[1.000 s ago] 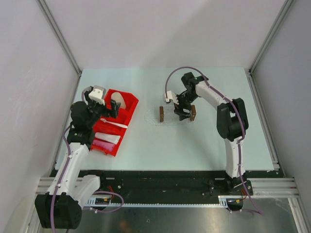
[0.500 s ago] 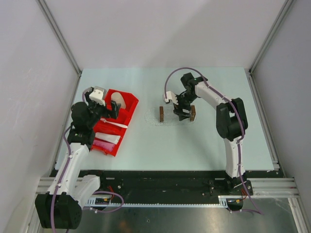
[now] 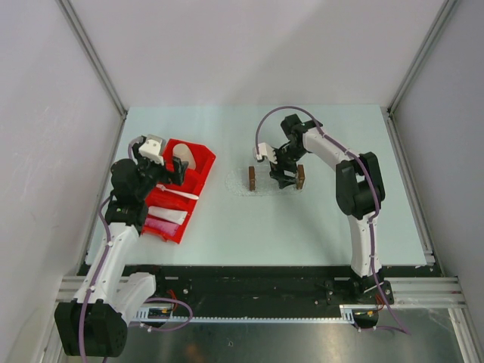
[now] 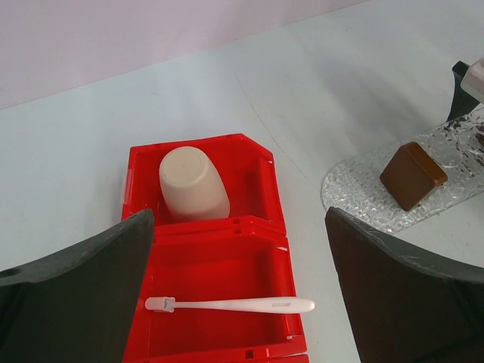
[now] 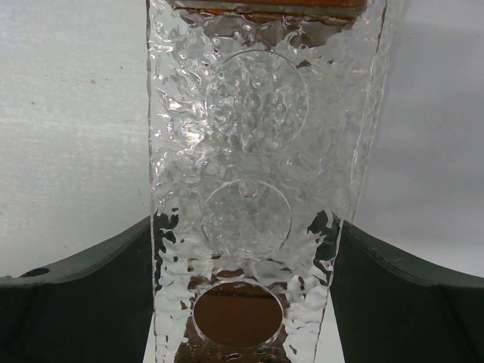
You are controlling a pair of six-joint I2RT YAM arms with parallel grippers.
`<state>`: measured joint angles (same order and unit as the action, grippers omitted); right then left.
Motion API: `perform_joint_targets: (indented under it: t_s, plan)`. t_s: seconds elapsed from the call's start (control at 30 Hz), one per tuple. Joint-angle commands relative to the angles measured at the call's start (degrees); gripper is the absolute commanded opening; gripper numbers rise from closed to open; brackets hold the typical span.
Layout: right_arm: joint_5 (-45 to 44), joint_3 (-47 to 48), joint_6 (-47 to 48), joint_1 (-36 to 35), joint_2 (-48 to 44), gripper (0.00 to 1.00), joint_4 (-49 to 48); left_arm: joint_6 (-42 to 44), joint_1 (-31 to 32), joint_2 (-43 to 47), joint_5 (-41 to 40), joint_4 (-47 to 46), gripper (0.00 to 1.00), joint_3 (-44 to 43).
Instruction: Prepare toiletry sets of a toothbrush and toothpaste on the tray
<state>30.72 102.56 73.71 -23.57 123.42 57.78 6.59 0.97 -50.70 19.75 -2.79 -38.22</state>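
The white toothbrush (image 4: 227,305) lies across the middle compartment of the red bin (image 4: 261,151). My left gripper (image 4: 240,227) hangs open above the toothbrush (image 3: 178,193), one finger to each side, touching nothing. The toothpaste, a white tube (image 3: 171,215) and a pink tube (image 3: 157,225), rests in the bin's near compartment. The clear textured tray (image 5: 257,98) runs lengthways between the fingers of my right gripper (image 5: 246,227), which press on its two long edges near the right-hand brown block (image 3: 300,175). Nothing lies on the tray (image 3: 265,186).
A tan paper cup (image 4: 193,184) lies on its side in the red bin's (image 3: 203,155) far compartment. The tray's other brown block (image 4: 412,174) stands at its left end. The side walls rise close to the table's left and right edges.
My right gripper has stayed in place at the tray's right end. The tray has barely moved. The left arm is still.
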Motion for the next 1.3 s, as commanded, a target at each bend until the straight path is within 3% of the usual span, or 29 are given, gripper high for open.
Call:
perform_joint_targets:
  t_s: [0.0, 0.47, 1.23, 1.27]
  plan:
    - [-0.1, 0.4, -0.9, -0.5, 0.7, 0.52, -1.2, 3.5, -0.5, 0.9, 1.6, -1.3, 1.00, 0.2]
    - [-1.1, 0.0, -1.5, -0.4, 0.4, 0.66, -2.1, 3.5, -0.5, 1.0, 1.8, -1.3, 1.00, 0.4]
    - [-2.2, -0.6, -1.2, -0.7, -0.2, 0.76, -3.0, 3.5, -0.5, 1.1, 2.2, -1.3, 1.00, 0.7]
    - [-2.2, -0.5, -1.3, -0.7, -0.4, 0.81, -3.0, 3.5, -0.5, 1.1, 2.2, -1.3, 1.00, 0.7]
